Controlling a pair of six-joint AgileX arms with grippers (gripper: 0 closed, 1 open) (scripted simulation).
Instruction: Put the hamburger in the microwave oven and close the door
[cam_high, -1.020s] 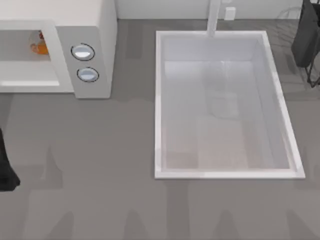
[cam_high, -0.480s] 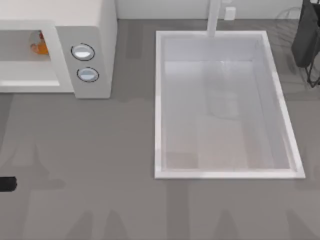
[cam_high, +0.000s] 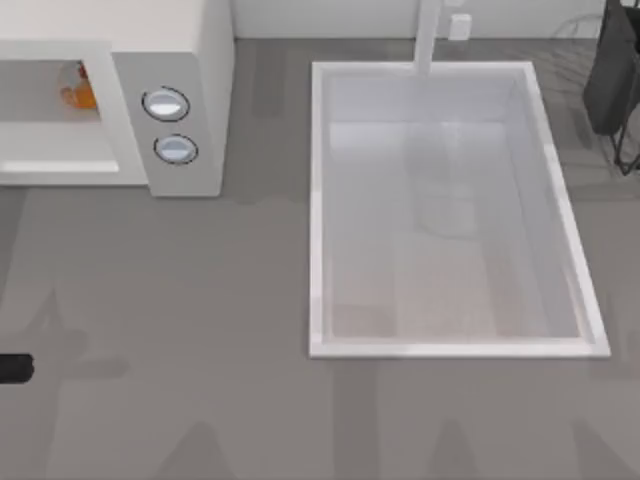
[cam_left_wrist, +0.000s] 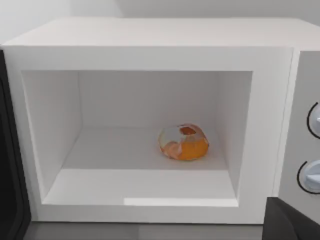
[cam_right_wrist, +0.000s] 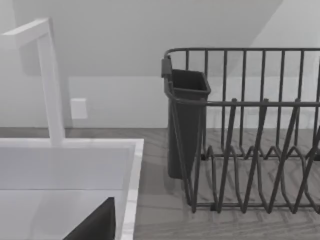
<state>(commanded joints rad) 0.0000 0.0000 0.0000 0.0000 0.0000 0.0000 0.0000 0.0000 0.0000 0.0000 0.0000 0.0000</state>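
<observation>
hamburger (cam_high: 78, 92) inside microwave oven (cam_high: 185, 60) | sink (cam_high: 315, 200) right

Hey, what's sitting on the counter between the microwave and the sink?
Nothing. In the top view, only bare grey countertop separates the white boxy microwave oven from the white rectangular sink basin.

The left arm (cam_high: 12, 368) has withdrawn toward the lower left edge of the top view. One second ago it covered a tall dark area at that edge; now a short dark stub remains. Its shadow on the surface (cam_high: 200, 320) has shifted accordingly.
</observation>
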